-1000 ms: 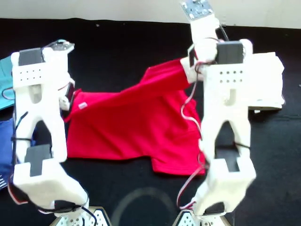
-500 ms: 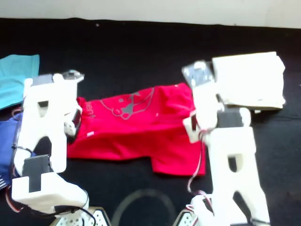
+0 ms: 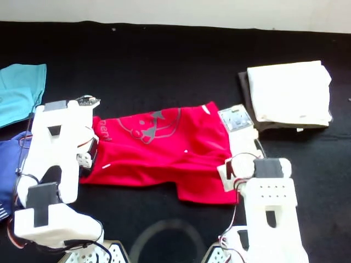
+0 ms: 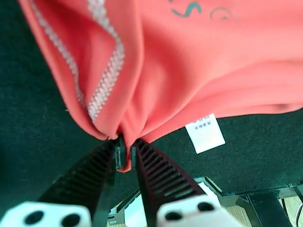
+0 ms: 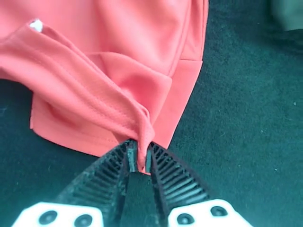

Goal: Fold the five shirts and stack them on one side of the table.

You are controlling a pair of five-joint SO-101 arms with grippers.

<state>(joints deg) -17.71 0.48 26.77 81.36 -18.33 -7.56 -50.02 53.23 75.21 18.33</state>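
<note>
You have bare table [image 3: 164, 60] from the red shirt [image 3: 159, 148] out to the far edge. To the right, a folded white shirt [image 3: 289, 90] sits on a dark one [image 3: 245, 87]. A teal shirt [image 3: 19, 90] and a blue shirt [image 3: 8, 159] crowd the left edge. The red shirt lies mid-table between your arms, doubled over, print up. Your left gripper [image 4: 124, 149] is clamped on a bunch of cloth at its left side. Your right gripper [image 5: 138, 156] pinches a fold at its right side. Both arms are low and tucked toward their bases.
</note>
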